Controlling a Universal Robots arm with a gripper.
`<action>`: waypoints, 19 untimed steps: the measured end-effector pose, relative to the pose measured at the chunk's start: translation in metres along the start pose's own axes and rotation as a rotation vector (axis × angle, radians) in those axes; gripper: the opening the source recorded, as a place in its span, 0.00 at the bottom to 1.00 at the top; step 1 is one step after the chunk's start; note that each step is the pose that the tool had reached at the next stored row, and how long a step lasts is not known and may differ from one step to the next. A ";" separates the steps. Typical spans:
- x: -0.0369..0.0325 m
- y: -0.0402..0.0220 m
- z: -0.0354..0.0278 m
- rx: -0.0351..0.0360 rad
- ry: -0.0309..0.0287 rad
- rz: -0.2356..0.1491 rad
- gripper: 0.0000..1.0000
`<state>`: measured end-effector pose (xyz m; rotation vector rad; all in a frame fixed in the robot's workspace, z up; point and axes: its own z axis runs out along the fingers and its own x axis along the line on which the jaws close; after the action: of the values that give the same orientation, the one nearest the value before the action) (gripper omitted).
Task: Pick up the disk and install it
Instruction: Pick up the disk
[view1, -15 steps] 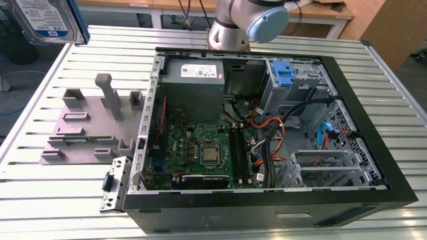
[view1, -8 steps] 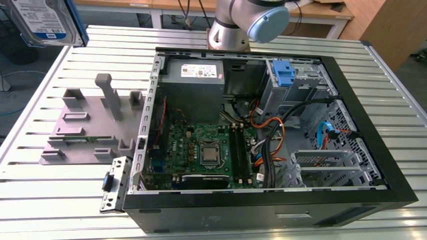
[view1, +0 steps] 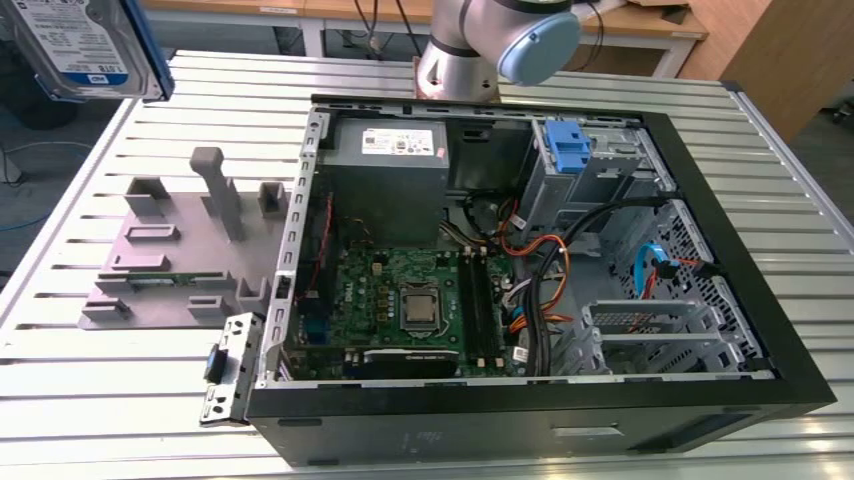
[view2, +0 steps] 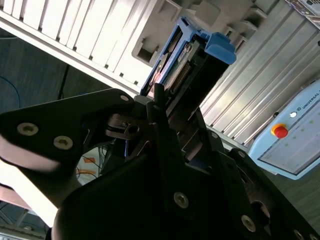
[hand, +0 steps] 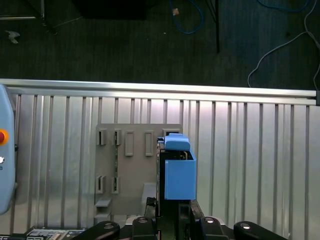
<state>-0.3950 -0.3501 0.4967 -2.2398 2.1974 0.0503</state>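
Gripper: clenched on the disk | disk: held edge-on above the grey fixture plate, well apart from the open computer case | handling: judged rigid, fairly heavy, shock-sensitive; best clamped across the flat faces.

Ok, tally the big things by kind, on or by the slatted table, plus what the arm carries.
Computer case: 1
Grey fixture plate: 1
Teach pendant: 1
Disk, gripped by the end effector: 1
Total: 4
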 end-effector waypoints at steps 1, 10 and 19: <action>0.0007 0.0000 0.0000 0.0000 0.0000 0.000 0.35; 0.0013 -0.0054 -0.0001 0.0000 -0.0001 0.000 0.35; 0.0016 -0.0232 -0.0003 0.0000 -0.0001 0.000 0.35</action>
<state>-0.3718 -0.3513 0.4965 -2.2397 2.1975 0.0505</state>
